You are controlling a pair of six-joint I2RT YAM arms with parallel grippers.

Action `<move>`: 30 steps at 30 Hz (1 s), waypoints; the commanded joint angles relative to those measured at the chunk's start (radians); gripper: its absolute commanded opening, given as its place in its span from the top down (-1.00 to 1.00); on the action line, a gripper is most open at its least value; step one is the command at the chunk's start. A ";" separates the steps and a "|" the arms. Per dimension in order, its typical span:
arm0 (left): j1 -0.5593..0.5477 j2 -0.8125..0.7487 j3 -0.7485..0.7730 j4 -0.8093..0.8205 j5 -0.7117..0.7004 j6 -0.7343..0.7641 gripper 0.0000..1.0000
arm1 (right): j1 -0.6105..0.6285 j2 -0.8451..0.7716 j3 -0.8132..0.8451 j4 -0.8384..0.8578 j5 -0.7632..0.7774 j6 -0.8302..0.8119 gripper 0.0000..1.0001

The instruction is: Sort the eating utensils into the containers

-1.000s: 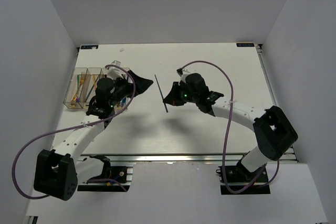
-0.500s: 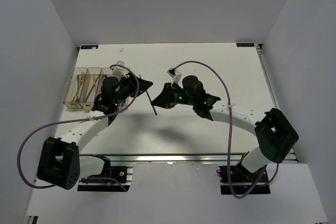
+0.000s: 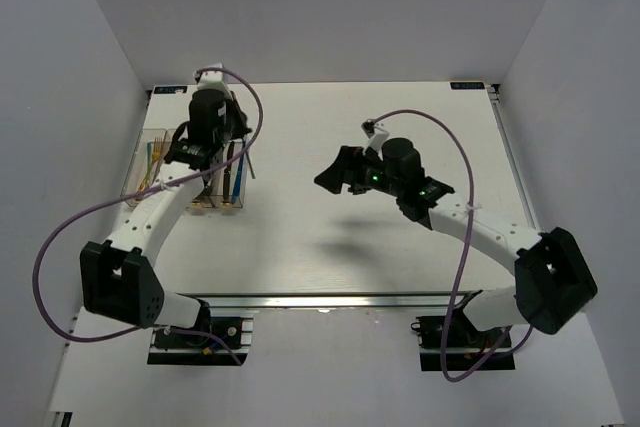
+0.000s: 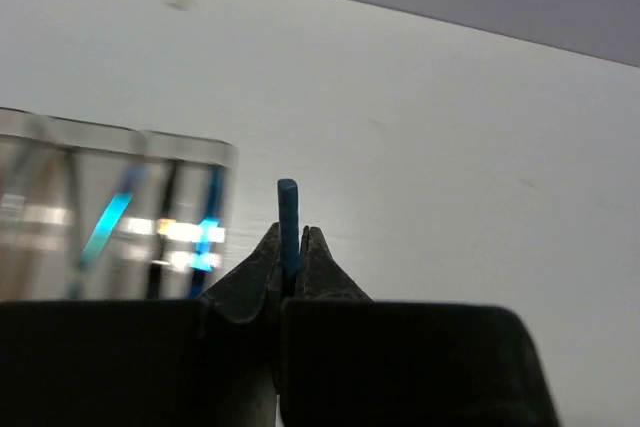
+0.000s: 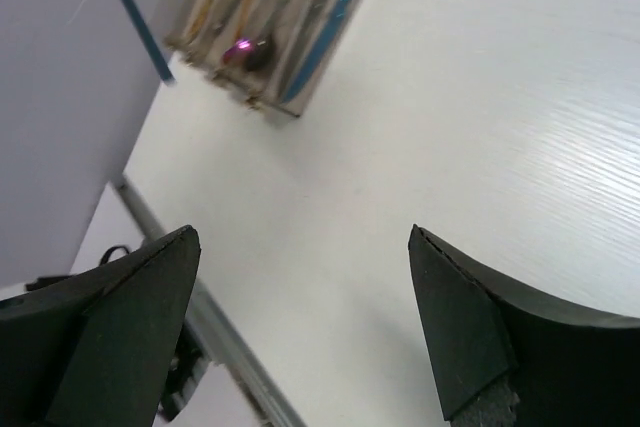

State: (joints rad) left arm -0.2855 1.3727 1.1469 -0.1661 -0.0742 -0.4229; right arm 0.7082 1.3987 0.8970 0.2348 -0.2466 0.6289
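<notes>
My left gripper (image 4: 292, 237) is shut on a thin blue stick (image 4: 288, 209), whose end pokes out past the fingertips. From above, the left gripper (image 3: 236, 142) hovers at the right end of the containers (image 3: 135, 187), and the stick (image 3: 248, 165) hangs just beside them. These clear bins (image 4: 120, 147) hold several gold, teal and blue utensils (image 3: 152, 162). My right gripper (image 5: 302, 237) is open with nothing between its fingers. It hangs over the middle of the table (image 3: 332, 175), well apart from the bins (image 5: 270, 7).
Grey walls enclose the table on the left, back and right. The table's near edge with its metal rail (image 5: 230, 347) shows under the right gripper. Purple cables (image 3: 440, 162) loop off both arms.
The stick passed from the right gripper to the left. The left shut on it and swung back-left to the bins. The right gripper opened and drew away to the right.
</notes>
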 commanded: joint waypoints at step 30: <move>0.319 0.534 0.019 0.522 -0.685 0.765 0.94 | -0.046 -0.265 -0.217 -0.083 -0.059 -0.167 -0.79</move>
State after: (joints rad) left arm 0.0059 1.8992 1.1816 0.3130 -0.7631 0.3431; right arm 0.6586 1.1370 0.6884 0.1085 -0.2916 0.4850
